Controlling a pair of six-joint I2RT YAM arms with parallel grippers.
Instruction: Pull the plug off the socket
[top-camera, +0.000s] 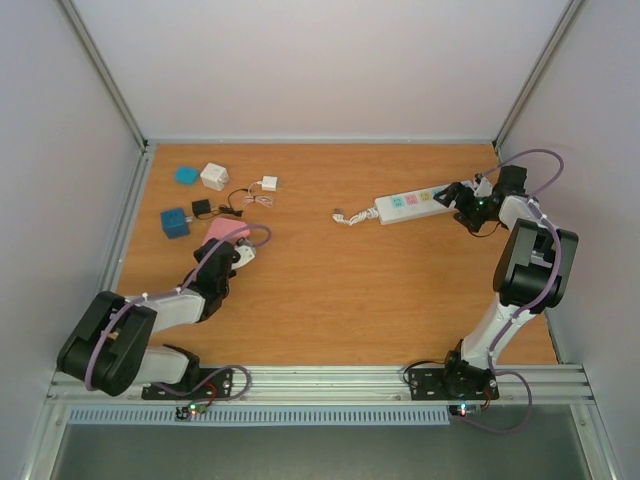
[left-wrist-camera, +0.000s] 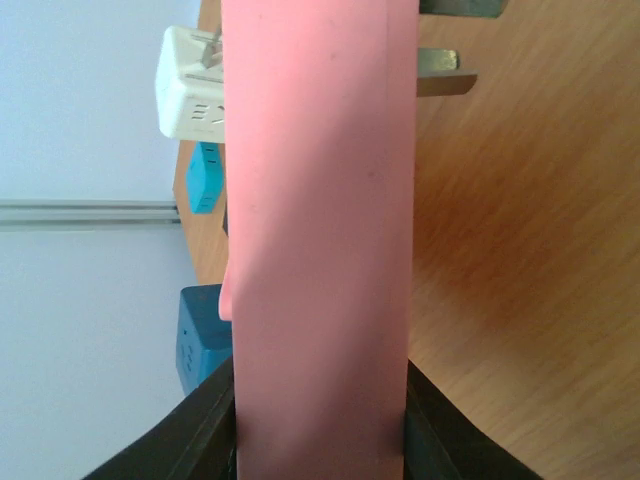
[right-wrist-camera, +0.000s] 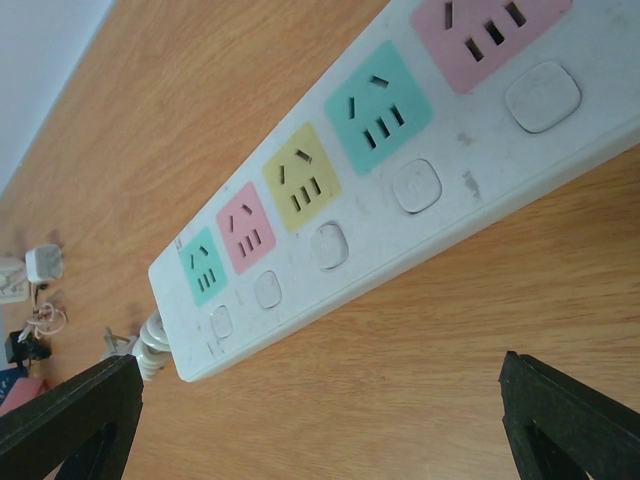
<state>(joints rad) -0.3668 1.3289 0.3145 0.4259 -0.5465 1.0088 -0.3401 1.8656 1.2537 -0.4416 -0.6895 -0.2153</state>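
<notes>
The plug (top-camera: 222, 228) is a pink block, held off the socket at the left of the table by my left gripper (top-camera: 232, 240). In the left wrist view the pink plug (left-wrist-camera: 320, 200) fills the gap between the dark fingers (left-wrist-camera: 195, 435), and its metal prongs (left-wrist-camera: 445, 72) stick out at the far end. The socket (top-camera: 410, 205), a long white strip with pastel outlet faces, lies at the right. Its outlet faces (right-wrist-camera: 300, 185) all show empty. My right gripper (top-camera: 462, 197) hovers at the strip's right end, open (right-wrist-camera: 320, 420) with nothing between its fingers.
Several small adapters sit at the back left: a teal one (top-camera: 186, 175), a white cube (top-camera: 213, 176), a blue cube (top-camera: 175, 222), a black one (top-camera: 201, 208) and a white charger (top-camera: 268, 183) with thin wires. The socket's short cord (top-camera: 348, 216) curls at its left end.
</notes>
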